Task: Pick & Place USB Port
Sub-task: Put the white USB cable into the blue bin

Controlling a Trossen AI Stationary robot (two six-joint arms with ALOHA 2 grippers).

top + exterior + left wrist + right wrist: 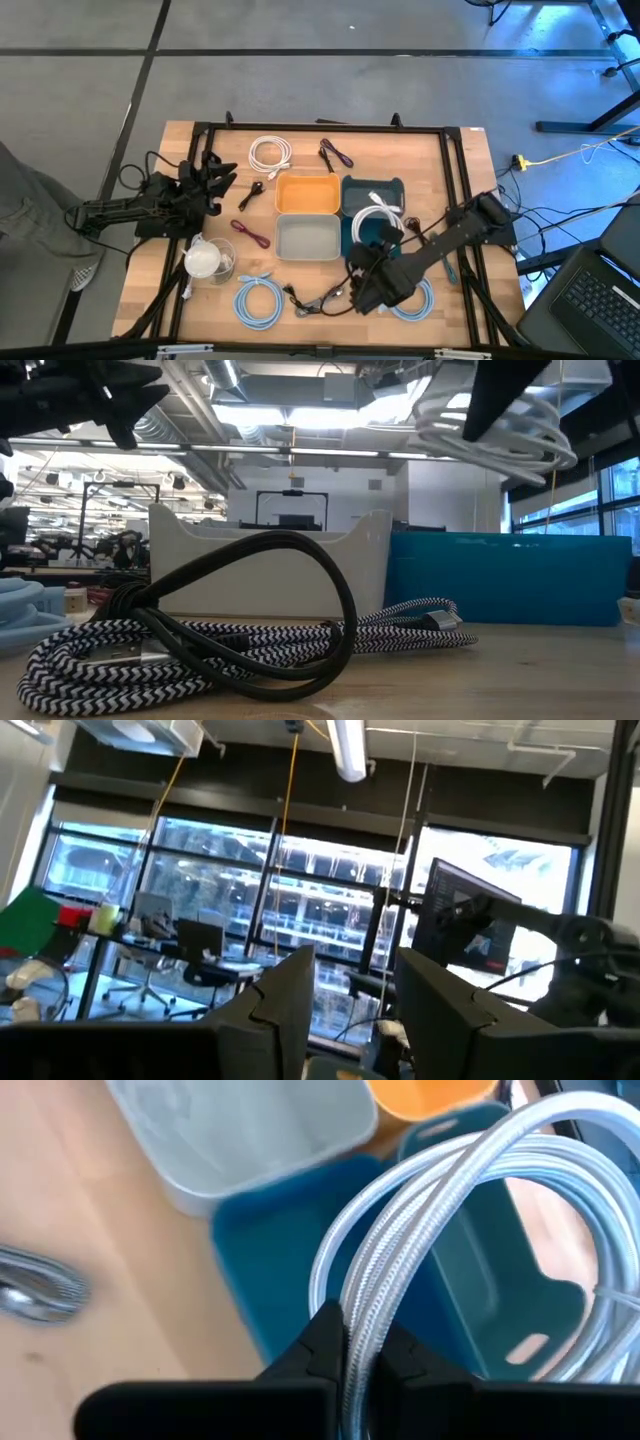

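Observation:
A white braided cable coil hangs over the teal bin, and my right gripper is shut on it. The low view shows the white coil lifted above the teal bin. In the right wrist view its loops spread out over the teal bin. My left gripper waits open above the table's left side, pointing level into the room, its fingers apart. My right gripper pinches a bundle of several white cable strands between its two fingers. The fingers come from the table's right side. The coil is lifted clear and its loops hang out over the teal bin.
An orange bin and a grey bin sit left of the teal one. Loose on the table are another white coil, dark cables, a braided black-and-white cable, two light-blue coils and a white cup.

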